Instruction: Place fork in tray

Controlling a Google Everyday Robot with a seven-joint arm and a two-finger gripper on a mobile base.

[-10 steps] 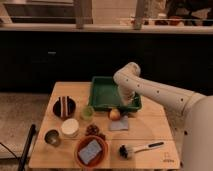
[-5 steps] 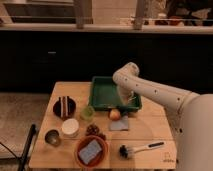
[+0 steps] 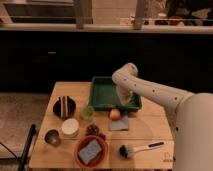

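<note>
The dark green tray (image 3: 102,94) lies at the back middle of the wooden table. My white arm reaches in from the right and bends down over the tray's right half. My gripper (image 3: 124,98) hangs low inside the tray, near its right front corner. I cannot make out the fork; it is either hidden by the gripper or out of view.
Just in front of the tray are an orange-red fruit (image 3: 115,114), a grey pad (image 3: 119,124) and a small green cup (image 3: 88,112). A dark bowl (image 3: 64,106), a white cup (image 3: 70,127), a metal cup (image 3: 51,137), an orange-brown bowl (image 3: 91,150) and a black-headed brush (image 3: 137,148) are nearer.
</note>
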